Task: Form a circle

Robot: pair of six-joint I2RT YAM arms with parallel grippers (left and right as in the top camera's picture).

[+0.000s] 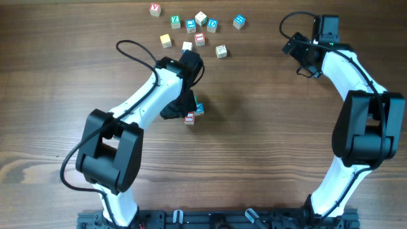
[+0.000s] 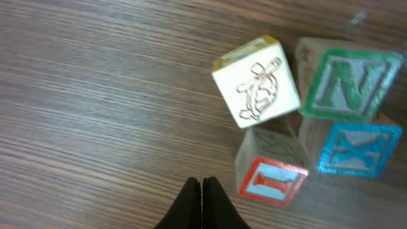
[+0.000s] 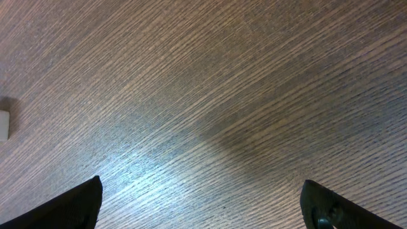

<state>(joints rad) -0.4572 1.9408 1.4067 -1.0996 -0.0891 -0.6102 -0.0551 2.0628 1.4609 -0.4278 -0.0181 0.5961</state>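
Two-armed setup over a wooden table (image 1: 254, 146), near edge to far edge.

Mid-table: the left gripper (image 2: 202, 187) points down at the wood. Its fingers are pressed together with nothing between them, and the tips are just beside the circle (image 1: 193, 114) without touching it.

The circle is a tight cluster of small wooden cubes near the table's centre, partly hidden under the left arm in the overhead view. The left wrist view shows:
- a red-faced cube (image 2: 272, 180), nearest the fingertips
- a blue-faced cube (image 2: 356, 147)
- a pale cube (image 2: 256, 86) with a scribbled drawing
- a green "N" cube (image 2: 346, 79), farthest from the fingertips

Farther right, well apart from all the cubes, the right gripper (image 3: 201, 181) hangs over bare wood with its fingers spread wide and holding nothing.

Far edge: loose cubes (image 1: 200, 39) lie scattered.
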